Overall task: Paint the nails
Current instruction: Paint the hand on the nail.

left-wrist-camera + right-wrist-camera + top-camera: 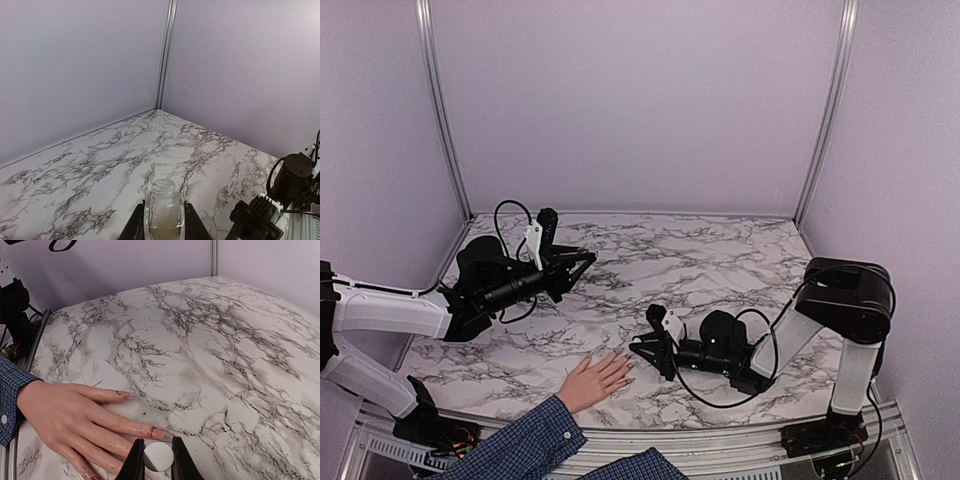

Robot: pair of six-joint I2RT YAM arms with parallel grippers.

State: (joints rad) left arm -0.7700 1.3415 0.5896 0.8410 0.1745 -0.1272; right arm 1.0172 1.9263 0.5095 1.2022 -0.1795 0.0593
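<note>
Nails (159, 433), tiny, pinkish and streaked with red, are found on a light-skinned hand (65, 415) in a blue plaid sleeve (10, 395), laid flat on the grey-veined marble-look tabletop (225, 365) near its front edge, just beside the right gripper (640, 352). A round white cap (158, 456), judged the brush handle, bristles hidden, is pinched in that gripper's narrow jaws; a clear, thread-necked glass bottle (164, 212) is clamped by the left gripper (585, 260), well apart. The brush is best lowered lightly onto the nearest nail and drawn base to tip, kept off the soft skin.
</note>
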